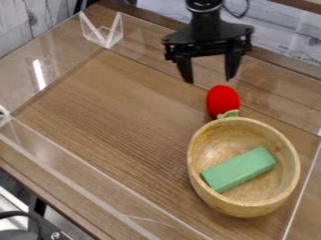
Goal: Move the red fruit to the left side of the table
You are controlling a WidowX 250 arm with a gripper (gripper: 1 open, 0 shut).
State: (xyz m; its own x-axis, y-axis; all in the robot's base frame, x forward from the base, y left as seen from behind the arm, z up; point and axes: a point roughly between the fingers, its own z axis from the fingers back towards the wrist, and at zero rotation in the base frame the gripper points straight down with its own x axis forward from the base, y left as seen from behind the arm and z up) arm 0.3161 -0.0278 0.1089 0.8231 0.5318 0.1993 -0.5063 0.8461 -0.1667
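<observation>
Red fruit (222, 98) lies on the table (113, 112) at its right side, touching the rim of the wooden bowl (243, 167). A green block (238, 170) rests inside the bowl. Gripper (208, 70) hangs just above and behind the fruit, jaws spread wide, pointing down, holding nothing

Bright red fruit (222, 98) with green top, green block (238, 170) in tan wooden bowl (207, 142), black claw (209, 73), brown wood-grain counter (113, 112).
</observation>
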